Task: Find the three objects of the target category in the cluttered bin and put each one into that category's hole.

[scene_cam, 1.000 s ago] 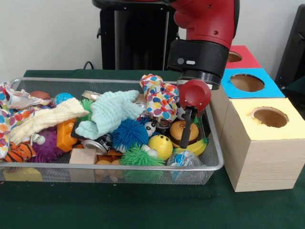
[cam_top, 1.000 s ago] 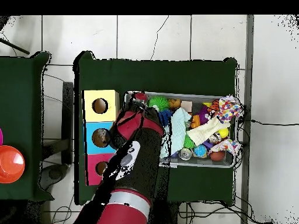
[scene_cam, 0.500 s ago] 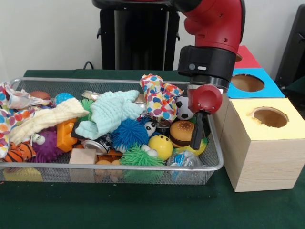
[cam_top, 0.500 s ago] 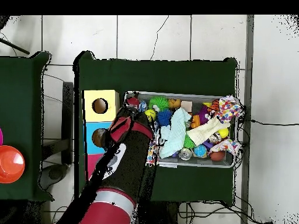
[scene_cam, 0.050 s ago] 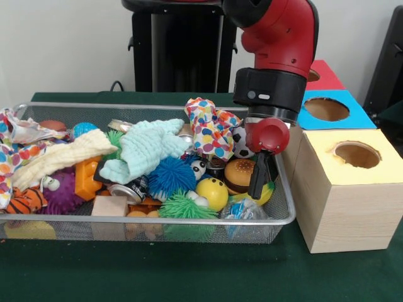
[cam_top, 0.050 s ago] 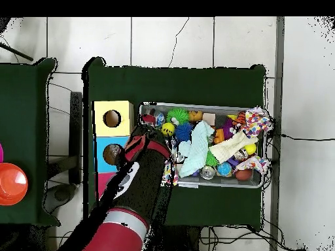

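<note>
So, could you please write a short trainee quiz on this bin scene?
1. True or false: the gripper is over the yellow box.
2. Which toy lies just beside the gripper in the bin? A) burger B) tiger C) can
3. Fill in: the box between the yellow and red ones is ____.

Key: 1 false; 2 A; 3 blue.
</note>
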{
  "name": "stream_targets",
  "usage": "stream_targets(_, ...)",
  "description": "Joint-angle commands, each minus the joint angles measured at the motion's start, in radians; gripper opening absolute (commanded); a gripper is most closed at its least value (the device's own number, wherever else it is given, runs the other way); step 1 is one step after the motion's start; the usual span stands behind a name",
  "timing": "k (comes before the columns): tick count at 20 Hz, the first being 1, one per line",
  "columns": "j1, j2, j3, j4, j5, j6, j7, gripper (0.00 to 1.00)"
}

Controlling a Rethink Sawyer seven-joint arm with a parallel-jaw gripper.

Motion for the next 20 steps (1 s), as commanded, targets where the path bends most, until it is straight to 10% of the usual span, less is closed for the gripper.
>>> stream_targets(1,-0.024,0.039,0.062,0.052,0.034,-0.026,0.216,1.00)
stream_targets(20,0.046,0.091,-0.002,0.041,0.150,-0.056,0.247,1.00)
